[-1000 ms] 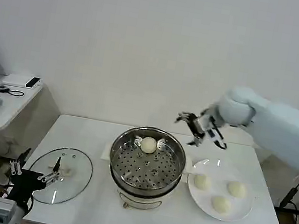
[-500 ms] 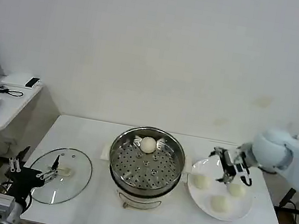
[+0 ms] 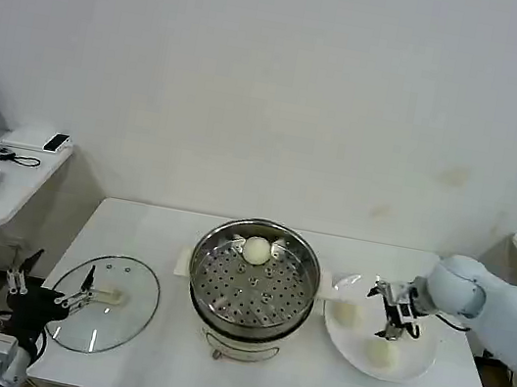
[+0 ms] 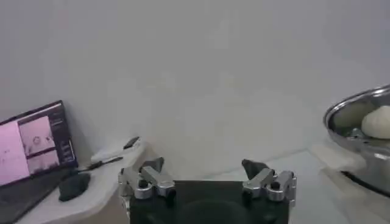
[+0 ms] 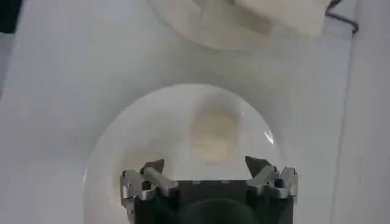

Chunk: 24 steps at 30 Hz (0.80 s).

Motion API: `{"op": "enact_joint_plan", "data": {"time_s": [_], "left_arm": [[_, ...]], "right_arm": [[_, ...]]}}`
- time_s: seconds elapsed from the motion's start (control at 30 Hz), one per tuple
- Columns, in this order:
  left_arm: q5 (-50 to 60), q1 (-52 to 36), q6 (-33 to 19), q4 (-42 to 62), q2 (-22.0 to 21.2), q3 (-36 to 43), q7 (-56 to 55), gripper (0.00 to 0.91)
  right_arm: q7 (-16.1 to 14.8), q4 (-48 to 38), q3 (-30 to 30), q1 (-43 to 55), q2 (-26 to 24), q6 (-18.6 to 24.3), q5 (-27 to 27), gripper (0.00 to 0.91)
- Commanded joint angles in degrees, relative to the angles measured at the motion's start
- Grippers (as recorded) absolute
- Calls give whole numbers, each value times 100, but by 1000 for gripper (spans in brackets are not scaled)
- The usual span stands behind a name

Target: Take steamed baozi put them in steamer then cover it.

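While one steamed baozi [image 3: 257, 249] already rests on the perforated tray of the steamer [image 3: 254, 282], others wait on the white plate [image 3: 416, 364], so most loading is judged outstanding. The cover [image 3: 104, 302] lies on the table [image 3: 162, 356] to the steamer's left, not yet fitted. The right gripper [image 3: 395, 316] hovers over the plate, jaws spread wide and empty; the right wrist view shows a bun [image 5: 213, 133] just ahead of its fingers. The left gripper [image 3: 41, 296], also wide and empty, is parked near the cover.

Right gripper [image 3: 395, 316] low over plate [image 3: 419, 363] of baozi [image 3: 381, 353]
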Motion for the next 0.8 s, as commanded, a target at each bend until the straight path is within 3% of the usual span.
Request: {"op": "enact_joint_plan", "data": {"time_s": [0.03,0.33,0.47,0.7,0.8], "left_arm": [[-11,-8,10,46,20,-110,4,907],[-32,2,6,150,71,-207,6,907],[-37,-39,10,177,50,-214,-3,907],[-41,-18,0,211,35,-245,-20,907],[-36,-18,-2,208,14,-214,-23,907]], "right_arm": [[5,-1195,719,-768,892,71,-238,907],[-181,-1410,535,-662,1225,17,-230,907],[-182,-1476,550,-690,1311,-95,-251,806],[-160,-1509,507,-674,1412,-273,-263,746],[-165,-1515,465,-620,1454,-313,-246,675]]}}
